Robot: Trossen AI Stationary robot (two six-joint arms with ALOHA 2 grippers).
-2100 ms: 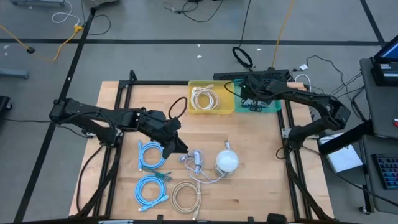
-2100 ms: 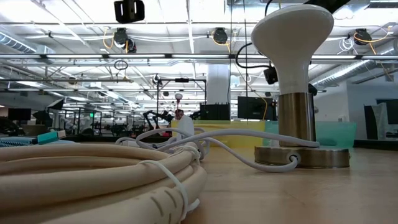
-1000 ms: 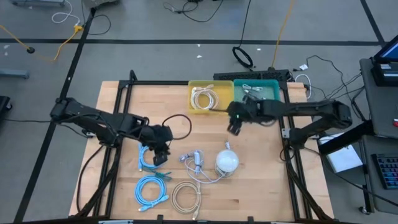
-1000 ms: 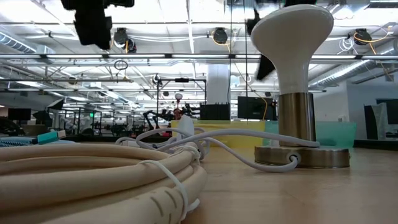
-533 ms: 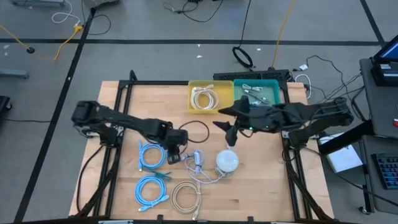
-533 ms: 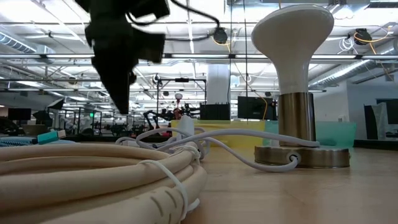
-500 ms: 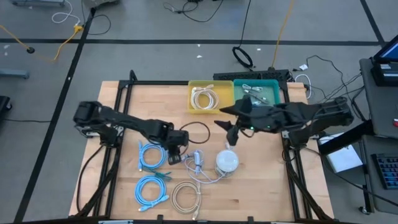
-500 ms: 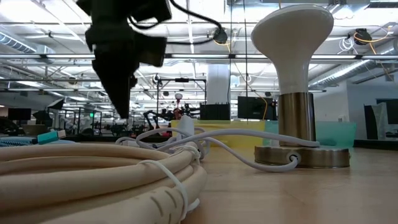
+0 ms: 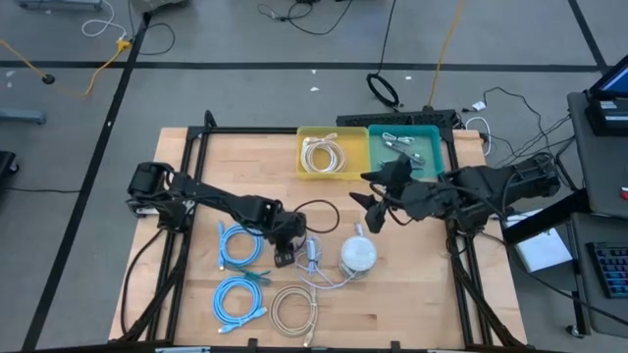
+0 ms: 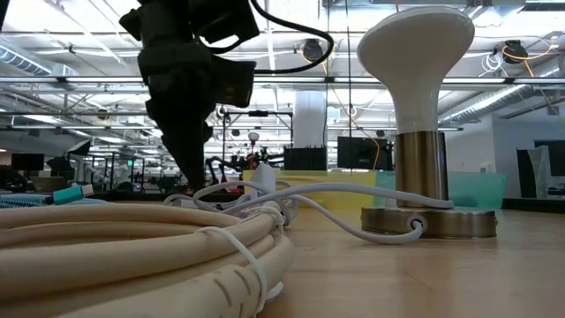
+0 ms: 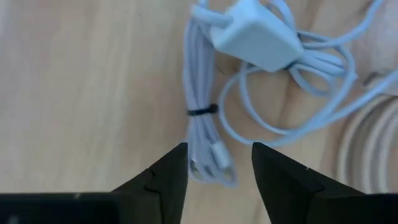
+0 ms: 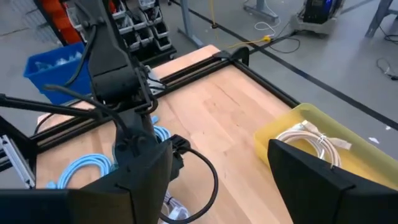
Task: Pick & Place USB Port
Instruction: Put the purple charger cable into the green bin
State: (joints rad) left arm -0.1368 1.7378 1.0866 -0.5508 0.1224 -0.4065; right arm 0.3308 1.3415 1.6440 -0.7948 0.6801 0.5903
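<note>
Left gripper (image 11: pixel 214 163) hangs low over the wooden table (image 9: pixel 186 167) with its two dark fingers (image 11: pixel 163 179) spread apart, nothing between them but the tied end of a thin white cable (image 11: pixel 200 134) lying on the wood directly beneath. Just ahead of those fingertips sits the white USB adapter block (image 11: pixel 255 35), its cord looping loosely around it, and the fingers do not touch either. From above, this gripper (image 9: pixel 286 246) points down right beside the adapter and cable bundle (image 9: pixel 313 253), with the white mushroom-shaped lamp (image 9: pixel 358 254) just past the bundle. On the gripper's other side lie two coiled light-blue cables (image 9: pixel 236 242), and a beige coiled cable (image 9: pixel 293 310) rests near the table's front edge. In the low view the gripper (image 10: pixel 190 106) comes down behind the beige coil (image 10: pixel 132 234), close to the table surface. Right gripper (image 9: pixel 364 199) hovers well apart from the left one, beyond the lamp, its fingers (image 12: pixel 140 174) wide open and empty, near the yellow bin (image 9: pixel 333 154) that holds a white coiled cable, with the green bin (image 9: pixel 404 150) next to it.
</note>
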